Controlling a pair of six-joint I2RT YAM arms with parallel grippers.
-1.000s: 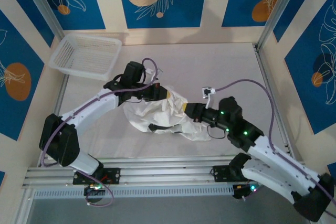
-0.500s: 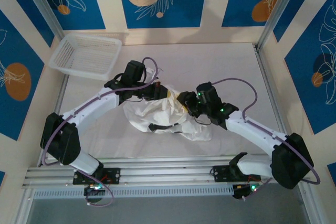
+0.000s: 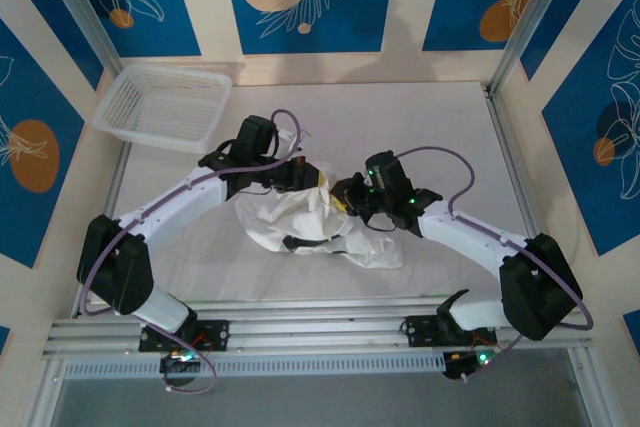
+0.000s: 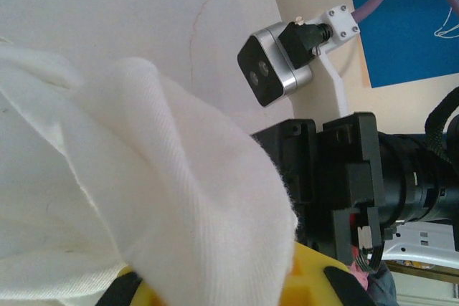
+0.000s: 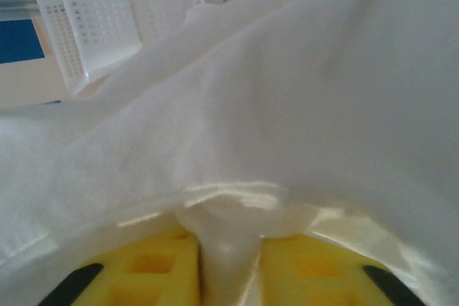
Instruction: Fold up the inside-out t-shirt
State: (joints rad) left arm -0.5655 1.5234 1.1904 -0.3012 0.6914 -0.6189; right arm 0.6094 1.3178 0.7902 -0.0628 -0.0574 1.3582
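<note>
The white inside-out t-shirt [image 3: 300, 222] lies crumpled in the middle of the table, with a small dark mark [image 3: 290, 243] near its front. My left gripper [image 3: 316, 178] is shut on its far edge. In the left wrist view the cloth [image 4: 165, 198] drapes over the yellow fingers [image 4: 315, 288]. My right gripper [image 3: 341, 199] sits right beside the left one at the same edge. In the right wrist view a fold of the t-shirt [image 5: 237, 105] is pinched between the yellow pads [image 5: 154, 266], and the gripper [image 5: 228, 256] is closing on it.
A white mesh basket [image 3: 165, 105] stands at the back left and also shows in the right wrist view as the basket [image 5: 93, 19]. The right arm's wrist camera [image 4: 276, 69] hangs close to my left gripper. Metal posts border the table at both sides.
The right arm moved down and turned at the shirt's far edge beside the left gripper. The left arm stayed put.
</note>
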